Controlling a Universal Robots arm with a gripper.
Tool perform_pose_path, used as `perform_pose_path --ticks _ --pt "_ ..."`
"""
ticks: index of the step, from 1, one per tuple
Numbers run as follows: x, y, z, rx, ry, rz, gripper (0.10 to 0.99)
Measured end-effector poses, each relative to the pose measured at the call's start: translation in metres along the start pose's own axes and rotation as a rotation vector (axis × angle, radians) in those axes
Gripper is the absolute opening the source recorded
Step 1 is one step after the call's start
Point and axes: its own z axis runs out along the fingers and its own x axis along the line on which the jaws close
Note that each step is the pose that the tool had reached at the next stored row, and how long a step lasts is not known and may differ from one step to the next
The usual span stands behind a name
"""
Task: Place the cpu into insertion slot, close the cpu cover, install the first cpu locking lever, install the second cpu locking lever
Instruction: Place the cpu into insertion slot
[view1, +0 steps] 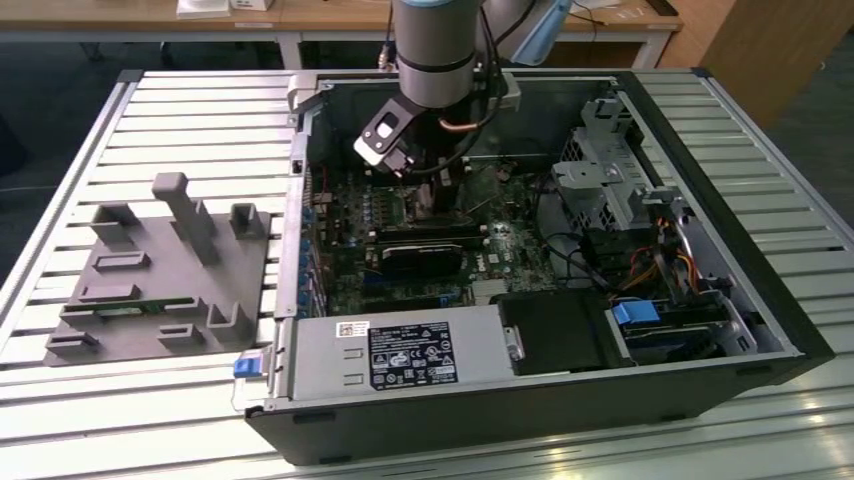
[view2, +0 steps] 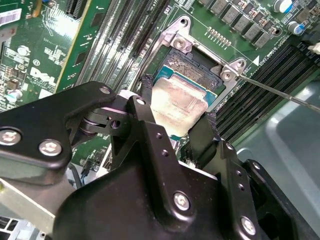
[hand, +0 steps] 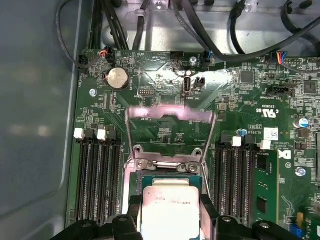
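Note:
My gripper (view2: 176, 111) is shut on the cpu (view2: 179, 102), a pale silver square chip with a green edge, held by two opposite sides between black fingers (view2: 146, 89). The chip hangs right over the insertion slot (view2: 196, 64), whose dark socket floor shows beyond it; I cannot tell whether it touches. In the first wrist view the cpu (hand: 170, 207) sits just under the hinge end of the slot (hand: 167, 165). The cpu cover (hand: 170, 114), a thin silver frame, stands raised. A thin locking lever (view2: 280, 93) sticks out beside the slot. In the exterior view the gripper (view1: 430, 200) is down inside the computer case.
Black memory slots (hand: 95, 180) flank the socket on both sides. Cables (hand: 240, 47) run along the case wall. A grey power supply box (view1: 387, 355), a black ribbed block (view1: 424, 255) and a drive cage (view1: 627, 180) sit in the case. A grey fixture tray (view1: 160, 270) lies at the exterior view's left.

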Motion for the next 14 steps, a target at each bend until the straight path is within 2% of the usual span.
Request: perform_pose_path --ticks 14 --pt "0.0016 -0.0028 0.0115 -0.001 0.0014 0.021 0.541"
